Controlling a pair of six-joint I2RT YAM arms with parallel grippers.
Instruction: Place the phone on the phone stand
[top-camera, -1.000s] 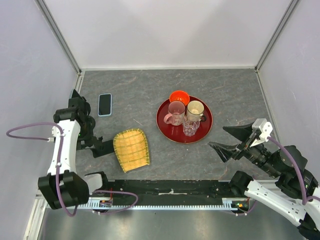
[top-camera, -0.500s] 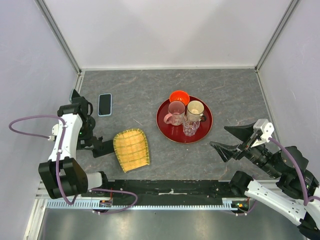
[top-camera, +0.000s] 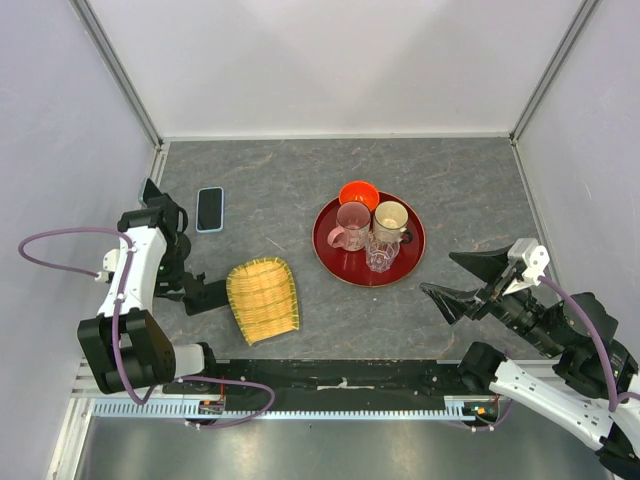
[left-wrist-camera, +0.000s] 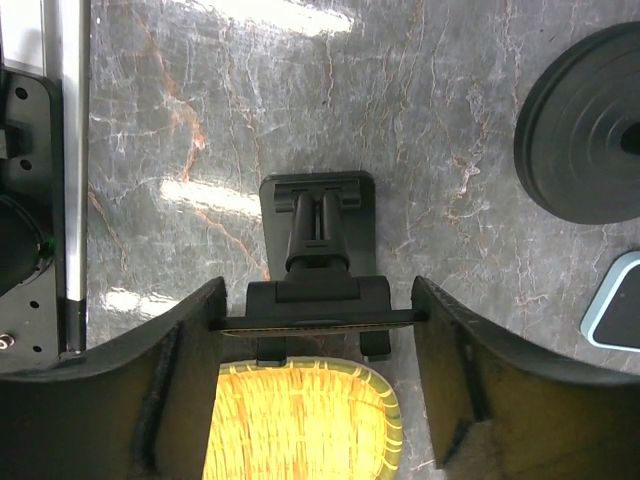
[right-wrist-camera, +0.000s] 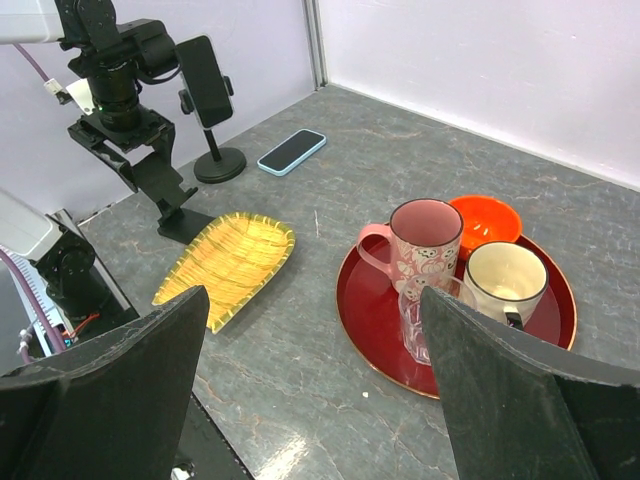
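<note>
Over the last second the left arm (top-camera: 135, 275) is drawn slightly inward, its left gripper (left-wrist-camera: 318, 300) closed on the phone stand (left-wrist-camera: 318, 235) — yet the phone (top-camera: 210, 209) is left flat on the table (top-camera: 450, 180), untouched, farther back — so the pickup remains undone.

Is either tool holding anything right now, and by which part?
The right tool is open and holds nothing. The left tool grips the phone stand's top plate at its side edges.
</note>
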